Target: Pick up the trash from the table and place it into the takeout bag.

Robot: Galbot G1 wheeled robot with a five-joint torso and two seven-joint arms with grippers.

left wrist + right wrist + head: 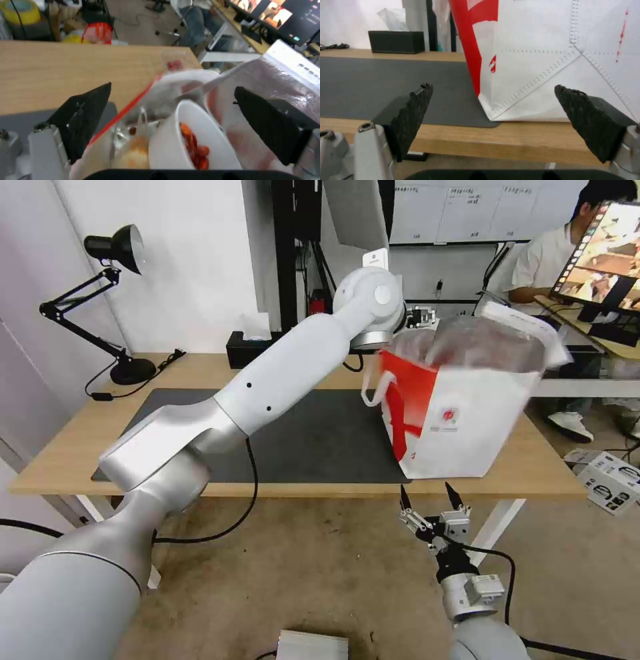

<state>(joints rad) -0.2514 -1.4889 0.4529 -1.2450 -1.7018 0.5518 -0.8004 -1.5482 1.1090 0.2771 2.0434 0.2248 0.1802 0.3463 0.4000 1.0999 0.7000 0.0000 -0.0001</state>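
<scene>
The takeout bag (460, 407) stands open on the right end of the table (67, 447), tilted a little, its foil lining showing. My left arm (293, 360) reaches across to the bag's mouth. In the left wrist view my left gripper (173, 105) hangs open over the inside of the bag (283, 82), holding nothing. Trash lies in there: a white bowl (186, 142) of red crayfish shells on its side, a clear cup (133, 155) of beige food and a crumpled tissue (160, 92). My right gripper (430, 500) waits open in front of the table's front edge, facing the bag (553, 62).
A dark grey mat (313, 433) covers the table's middle. A black tissue box (250, 347) and a black desk lamp (120, 253) stand at the back. A second desk with a monitor (610, 253) is at the far right. Boxes (610, 480) lie on the floor.
</scene>
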